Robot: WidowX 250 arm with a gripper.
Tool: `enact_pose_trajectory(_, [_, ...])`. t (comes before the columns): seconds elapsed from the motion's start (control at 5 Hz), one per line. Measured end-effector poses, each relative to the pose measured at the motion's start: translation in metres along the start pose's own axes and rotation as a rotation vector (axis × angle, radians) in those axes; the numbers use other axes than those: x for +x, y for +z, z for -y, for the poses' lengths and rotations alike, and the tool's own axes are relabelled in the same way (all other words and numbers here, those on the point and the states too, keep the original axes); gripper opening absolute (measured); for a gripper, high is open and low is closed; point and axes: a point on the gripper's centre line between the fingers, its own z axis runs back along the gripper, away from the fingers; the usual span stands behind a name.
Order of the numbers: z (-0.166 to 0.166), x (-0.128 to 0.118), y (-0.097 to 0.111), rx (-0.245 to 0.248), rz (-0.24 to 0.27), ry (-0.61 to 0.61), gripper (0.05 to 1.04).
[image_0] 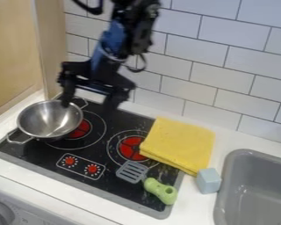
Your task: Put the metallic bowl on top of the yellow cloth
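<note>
The black gripper (88, 103) hangs over the back left of the stove, its two fingers spread wide with nothing between them. One fingertip overlaps the back right part of the metallic bowl (44, 119) in the view; the other is to the right of the bowl, over the black stovetop. Whether the gripper touches the bowl I cannot tell. The bowl stands upright on the left burner, with handles on its sides. A folded yellow cloth (180, 142) lies across the stove's right edge and the white counter, its left corner over the right burner.
On the front right of the stove (95, 190) lies a grey slotted spatula (131, 172) with a green handle (161, 190). A pale blue block (208, 180) sits between the cloth and the grey sink (224, 186). A tiled wall rises behind, and a wooden panel (14, 52) stands at the left.
</note>
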Motion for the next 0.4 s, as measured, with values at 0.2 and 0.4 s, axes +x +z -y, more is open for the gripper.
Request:
enact_pose_trajectory(0.2, [-0.001,0.001,-0.011,0.037,-0.003,-0.018,1.001])
enact_pose_trajectory(0.4, [-0.004,0.004,-0.021,0.075,-0.005,-0.036,1.0])
